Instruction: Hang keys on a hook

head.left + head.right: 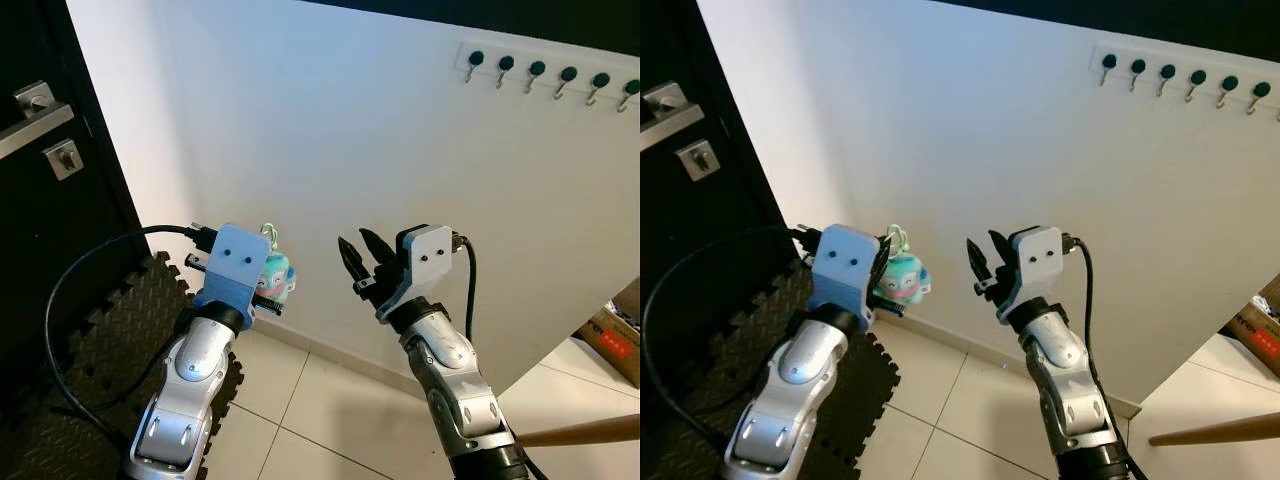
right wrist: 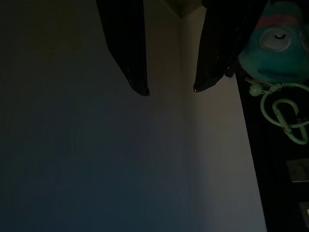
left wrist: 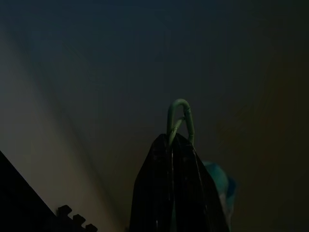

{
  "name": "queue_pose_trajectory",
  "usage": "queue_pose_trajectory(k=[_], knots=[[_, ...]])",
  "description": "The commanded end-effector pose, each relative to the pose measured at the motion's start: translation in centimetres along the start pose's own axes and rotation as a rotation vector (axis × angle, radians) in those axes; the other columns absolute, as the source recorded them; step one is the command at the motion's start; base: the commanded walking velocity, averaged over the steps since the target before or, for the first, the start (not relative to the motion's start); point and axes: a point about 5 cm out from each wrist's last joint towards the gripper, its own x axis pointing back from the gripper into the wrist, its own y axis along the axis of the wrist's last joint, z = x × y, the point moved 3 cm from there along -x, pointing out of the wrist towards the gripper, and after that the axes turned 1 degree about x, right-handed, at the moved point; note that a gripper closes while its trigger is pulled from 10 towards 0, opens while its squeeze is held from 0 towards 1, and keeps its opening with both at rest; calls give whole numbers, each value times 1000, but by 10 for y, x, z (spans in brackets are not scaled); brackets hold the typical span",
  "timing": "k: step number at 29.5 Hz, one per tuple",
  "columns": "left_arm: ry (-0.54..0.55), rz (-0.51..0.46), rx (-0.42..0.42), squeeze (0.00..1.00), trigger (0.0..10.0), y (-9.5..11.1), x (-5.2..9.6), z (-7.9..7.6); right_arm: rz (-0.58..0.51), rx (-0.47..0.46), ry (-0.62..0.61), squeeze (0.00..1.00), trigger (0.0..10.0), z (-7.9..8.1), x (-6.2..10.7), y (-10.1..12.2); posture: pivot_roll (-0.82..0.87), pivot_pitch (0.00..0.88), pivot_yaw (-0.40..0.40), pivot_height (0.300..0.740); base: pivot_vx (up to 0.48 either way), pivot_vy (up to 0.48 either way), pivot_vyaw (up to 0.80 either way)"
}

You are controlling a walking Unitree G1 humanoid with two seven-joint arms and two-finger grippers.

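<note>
My left gripper (image 1: 262, 262) is raised in front of the white wall, shut on a keychain (image 1: 277, 274): a teal plush figure with a light green carabiner (image 3: 180, 118) that sticks out past the fingertips. The right wrist view shows the same plush (image 2: 278, 41) and carabiner beside the left fingers. My right gripper (image 1: 362, 254) stands open to the right of it, holding nothing. A row of several dark-capped hooks (image 1: 553, 74) sits high on the wall at the upper right, far above both grippers.
A dark door with a metal handle (image 1: 34, 112) and lock stands at the left. Black foam mats (image 1: 110, 330) cover the floor by it. A cardboard box (image 1: 618, 334) and a wooden furniture leg stand at the lower right on the tiles.
</note>
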Motion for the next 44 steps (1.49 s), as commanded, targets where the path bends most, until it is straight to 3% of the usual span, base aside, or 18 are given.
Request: queue_pose_trajectory(k=[1,26,44], knots=[[-16,-13,-8,0,10000,1,1,-3,15,-4,-8,0,10000,-1,3,-4,140,145,-45,740,0,-289,0],[-4,-8,-15,0,10000,0,0,-1,16,-3,-9,0,10000,-2,3,-5,141,144,-43,740,0,-421,0],[1,-8,-19,0,10000,0,-1,-1,15,-4,-9,0,10000,-2,3,-5,141,142,-42,740,0,0,0]])
